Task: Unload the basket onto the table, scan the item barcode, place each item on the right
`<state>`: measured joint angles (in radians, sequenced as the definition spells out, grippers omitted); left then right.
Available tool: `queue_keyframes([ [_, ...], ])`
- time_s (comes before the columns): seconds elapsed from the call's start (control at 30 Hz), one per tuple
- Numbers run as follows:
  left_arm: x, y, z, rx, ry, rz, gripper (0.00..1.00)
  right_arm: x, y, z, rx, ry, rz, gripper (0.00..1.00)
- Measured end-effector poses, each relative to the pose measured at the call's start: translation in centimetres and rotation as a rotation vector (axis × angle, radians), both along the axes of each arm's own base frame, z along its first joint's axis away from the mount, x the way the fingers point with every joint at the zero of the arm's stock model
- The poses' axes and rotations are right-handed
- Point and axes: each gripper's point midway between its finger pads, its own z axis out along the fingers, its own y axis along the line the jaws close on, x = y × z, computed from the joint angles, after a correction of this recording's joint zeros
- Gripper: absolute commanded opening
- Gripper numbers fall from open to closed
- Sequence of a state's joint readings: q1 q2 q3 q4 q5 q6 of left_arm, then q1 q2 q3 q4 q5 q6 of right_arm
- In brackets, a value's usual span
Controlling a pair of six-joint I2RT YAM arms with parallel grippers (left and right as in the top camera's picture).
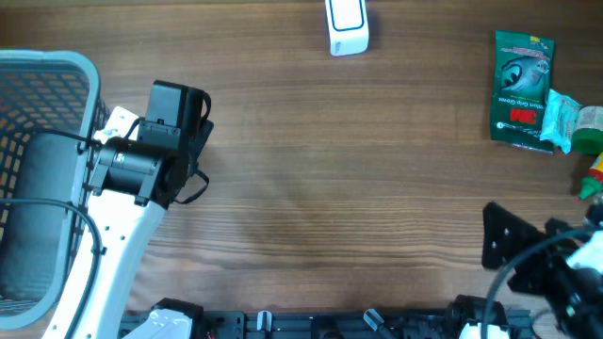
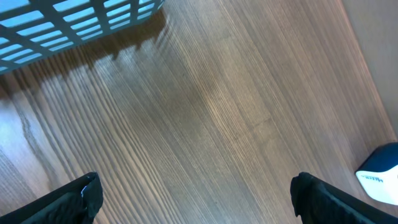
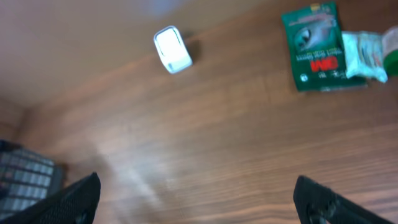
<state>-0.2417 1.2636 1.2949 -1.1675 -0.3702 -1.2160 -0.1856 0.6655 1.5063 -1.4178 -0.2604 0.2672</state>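
Small white scanner (image 1: 347,25), blue-trimmed — at the far edge, middle. Green packet (image 1: 521,89) lies flat, face up — far right.

**Brown grain, a scatter of greens**

The table (image 1: 377,188) is mid-brown wood, streaked with finer, darker grain lines; the basket (image 1: 57,66) is pale blue-grey, its walls an open lattice of small slots; the scanner (image 1: 347,26) is white, trimmed in blue; the packet (image 1: 522,89) is dark green, printed with a red logo and white lettering; the wrapper (image 1: 565,118) is translucent mint and white; the left arm (image 1: 118,254) is white, black at the wrist.
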Motion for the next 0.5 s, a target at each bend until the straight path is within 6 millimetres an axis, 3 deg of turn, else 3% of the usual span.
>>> queue_keyframes([
  [0.13,0.0,0.0,0.0,0.0,-0.001,0.0,1.0,1.7,-0.2,-1.7,-0.027,-0.165,0.009,1.0],
  [0.3,0.0,0.0,0.0,0.0,0.0,0.0,1.0,1.0,0.2,-5.8,0.007,-0.357,-0.007,1.0],
  [0.43,0.0,0.0,0.0,0.0,0.0,0.0,1.0,2.4,-1.8,-7.4,0.151,-0.459,-0.162,1.0],
  [0.5,0.0,0.0,0.0,0.0,0.0,0.0,1.0,3.3,-3.7,-9.9,0.306,-0.407,-0.327,1.0],
])
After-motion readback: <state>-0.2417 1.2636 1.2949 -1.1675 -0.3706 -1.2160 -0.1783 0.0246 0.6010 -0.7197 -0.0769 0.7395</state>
